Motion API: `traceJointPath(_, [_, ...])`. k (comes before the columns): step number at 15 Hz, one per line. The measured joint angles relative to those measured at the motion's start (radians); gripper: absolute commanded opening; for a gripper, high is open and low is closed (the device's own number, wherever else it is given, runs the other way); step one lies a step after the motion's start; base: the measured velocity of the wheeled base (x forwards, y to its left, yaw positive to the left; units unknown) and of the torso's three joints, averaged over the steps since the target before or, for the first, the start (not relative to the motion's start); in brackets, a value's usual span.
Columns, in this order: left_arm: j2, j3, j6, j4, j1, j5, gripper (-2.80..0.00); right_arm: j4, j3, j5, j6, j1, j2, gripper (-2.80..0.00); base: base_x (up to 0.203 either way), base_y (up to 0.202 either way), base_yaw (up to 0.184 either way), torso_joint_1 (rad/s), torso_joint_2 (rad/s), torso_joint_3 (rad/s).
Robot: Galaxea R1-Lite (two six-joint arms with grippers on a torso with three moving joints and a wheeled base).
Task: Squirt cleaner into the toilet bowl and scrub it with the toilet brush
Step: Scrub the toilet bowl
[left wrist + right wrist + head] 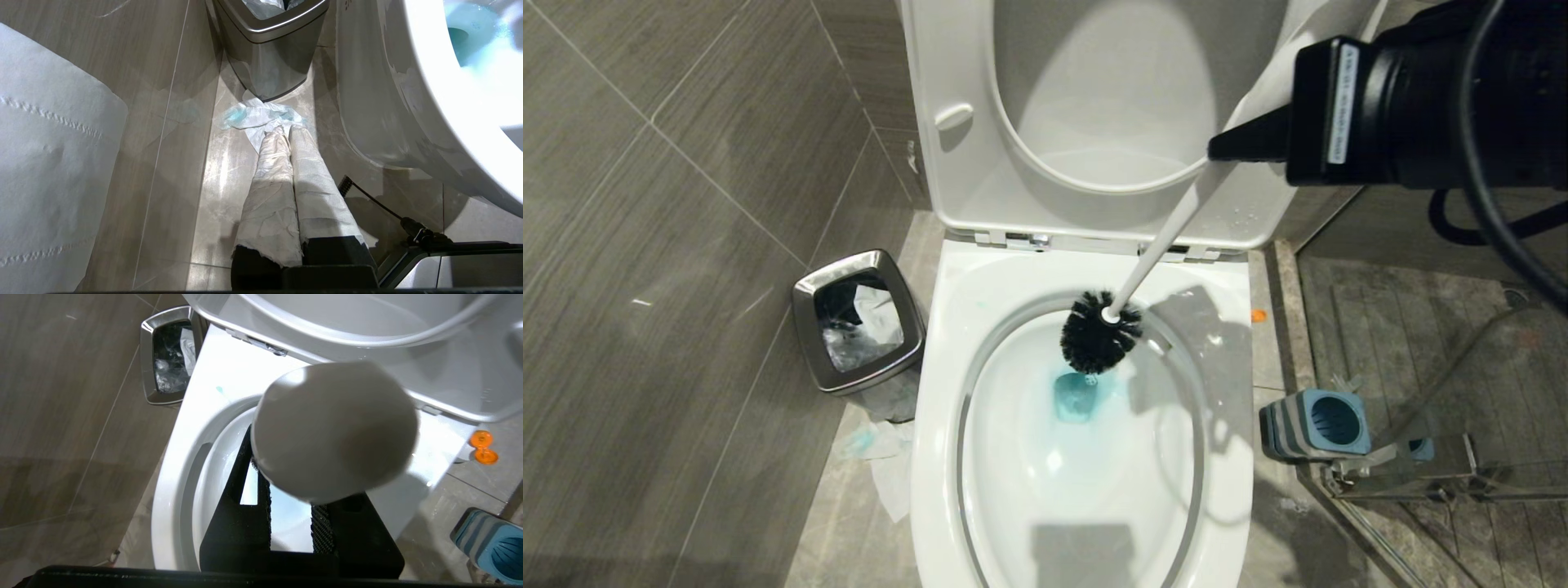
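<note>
The white toilet bowl (1086, 498) stands open with its seat and lid (964, 163) raised. Blue cleaner (1076, 398) tints the water in the drain. The toilet brush has a black bristle head (1098, 331) over the back of the bowl, just above the blue water. Its white handle (1168, 237) slants up to the right into my right gripper (1223, 147), which is shut on it. In the right wrist view the handle's rounded knob (335, 428) fills the space above the black fingers (261, 490). My left gripper (287, 132) is held shut well above the floor, its fingers wrapped in white.
A steel waste bin (858, 322) stands left of the toilet with crumpled tissue (882, 457) on the floor by it. The grey-and-blue brush holder (1319, 425) sits on the floor at the right, against a glass shower panel (1421, 457). Orange caps (482, 447) lie behind.
</note>
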Motion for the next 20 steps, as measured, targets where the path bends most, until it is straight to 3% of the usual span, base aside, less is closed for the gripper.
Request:
traceJointPath(7, [0.0, 0.0, 0.0, 0.0, 0.0, 0.0, -2.8, -0.047, 0.053, -0.001, 0.023, 0.0, 0.108, -2.8, 0.0, 0.0, 0.0, 0.0, 0.0, 0.0])
traceJointPath(13, [0.0, 0.0, 0.0, 0.0, 0.0, 0.0, -2.8, -0.269, 0.203, -0.086, 0.018, -0.004, 0.162, -2.8, 0.0, 0.0, 0.0, 0.0, 0.0, 0.0])
traceJointPath(20, [0.0, 0.0, 0.0, 0.0, 0.0, 0.0, -2.8, -0.372, 0.151, -0.089, 0.023, -0.004, 0.255, -2.8, 0.0, 0.0, 0.0, 0.0, 0.0, 0.0])
